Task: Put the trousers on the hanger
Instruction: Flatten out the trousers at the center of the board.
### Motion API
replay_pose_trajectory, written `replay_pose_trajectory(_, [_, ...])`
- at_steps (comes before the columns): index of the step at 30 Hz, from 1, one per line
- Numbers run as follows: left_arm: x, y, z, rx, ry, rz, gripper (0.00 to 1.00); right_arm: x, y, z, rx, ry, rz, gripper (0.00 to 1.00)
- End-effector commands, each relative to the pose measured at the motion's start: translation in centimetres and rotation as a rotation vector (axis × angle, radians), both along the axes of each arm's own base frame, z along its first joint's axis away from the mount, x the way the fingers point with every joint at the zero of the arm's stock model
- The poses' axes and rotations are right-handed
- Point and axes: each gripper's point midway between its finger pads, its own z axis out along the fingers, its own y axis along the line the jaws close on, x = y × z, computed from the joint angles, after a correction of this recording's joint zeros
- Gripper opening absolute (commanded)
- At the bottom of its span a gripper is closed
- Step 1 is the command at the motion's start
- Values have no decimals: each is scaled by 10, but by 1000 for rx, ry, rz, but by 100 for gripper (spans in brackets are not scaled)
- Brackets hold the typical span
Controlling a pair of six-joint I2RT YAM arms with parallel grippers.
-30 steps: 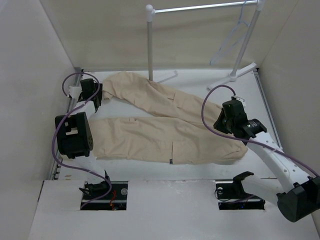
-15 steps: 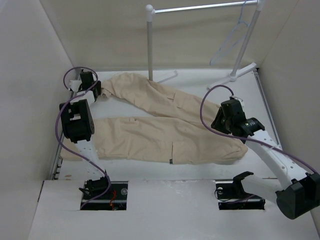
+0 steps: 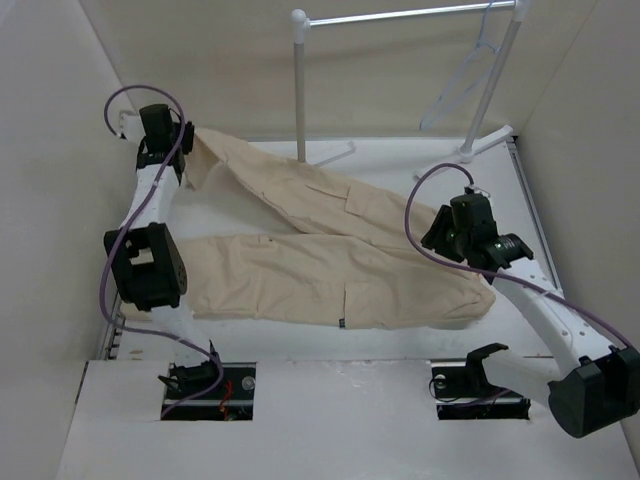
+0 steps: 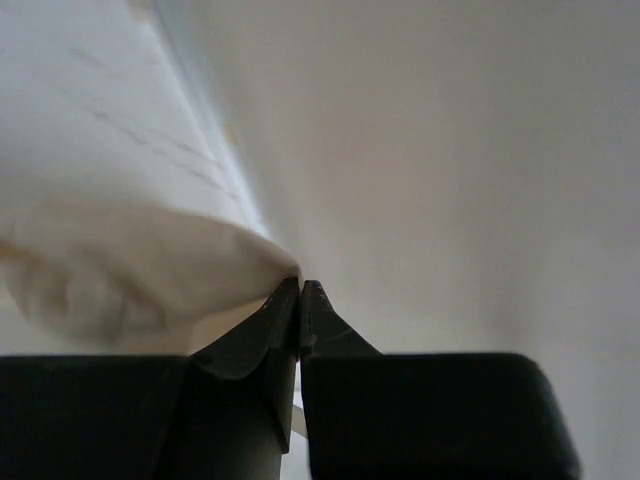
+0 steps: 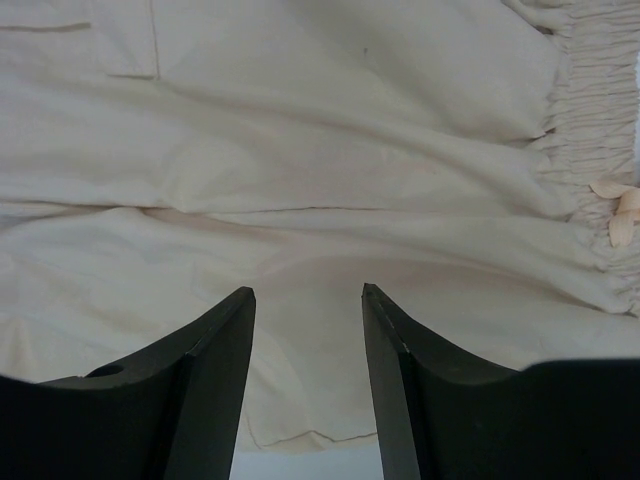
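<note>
White walls box in a pale table (image 3: pixel 400 160), and at its far-left corner the left gripper (image 4: pixel 300 290) is clamped tight on the end of one leg of the trousers (image 3: pixel 330 260), holding it up off the surface. The right gripper (image 5: pixel 308 292) hangs with fingers spread above the cloth near the waist, the drawstring (image 5: pixel 620 210) off to one side. Both legs otherwise lie across the table. At the back right, the hanger (image 3: pixel 458 82) hangs from the rack (image 3: pixel 299 80).

Pale walls (image 3: pixel 200 70) enclose white table (image 3: pixel 392 166), apparently softly lit.
</note>
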Motion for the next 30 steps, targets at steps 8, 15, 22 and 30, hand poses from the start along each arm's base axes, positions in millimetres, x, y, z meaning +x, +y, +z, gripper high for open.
replay_pose_trajectory(8, [-125, -19, 54, 273, -37, -24, 3, 19, 10, 16, 60, -89, 52, 59])
replay_pose_trajectory(15, [-198, 43, -74, 233, 280, 173, 6, 15, 9, 17, 71, -84, 52, 67])
replay_pose_trajectory(22, [-201, 69, -69, 244, 293, 257, 25, 32, -18, 27, 70, -90, -68, 62])
replay_pose_trajectory(30, [-156, 51, -13, 426, 265, 173, 56, 86, -103, 3, 21, -43, -401, 30])
